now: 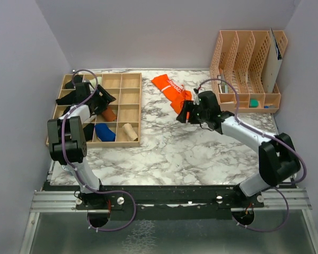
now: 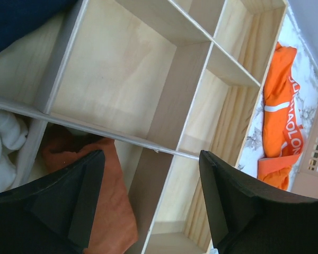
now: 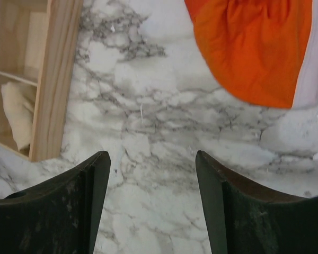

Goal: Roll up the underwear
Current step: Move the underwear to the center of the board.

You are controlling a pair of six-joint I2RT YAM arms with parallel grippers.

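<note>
Fingers of the left gripper (image 2: 151, 156) stand wide apart with nothing between them, hanging over the wooden tray (image 2: 185, 79). A divider wall of the tray runs below the gap. The left wrist view shows the rust-brown briefs (image 2: 114, 211) crumpled in the compartment under one finger. From the top view only a small patch of that cloth shows beside the arm. The same wrist view catches white cloth (image 2: 2, 148) in a neighbouring compartment and navy cloth (image 2: 21, 21) in the far corner, both largely hidden from above by the arm.

Fingers of the right gripper (image 3: 151, 156) are likewise spread wide and empty, over the bare marble table (image 3: 164, 106). The orange briefs (image 3: 254, 47) lie on the marble just ahead of the fingertips, not between them, with a pale band along one side. The right wrist view gives no lettering. The top view shows the white lettered waistband and the whole cloth lying loosely between the tray and the file rack (image 1: 249, 63) at the back right.

A blue bundle (image 1: 105, 132) and a cream roll (image 1: 130, 132) sit in the tray's nearest compartments. The tray's outer wall lies to one side of the right gripper, apart from it. Open marble stretches between tray and right arm, down to the near edge. Plain walls close the back and both sides.
</note>
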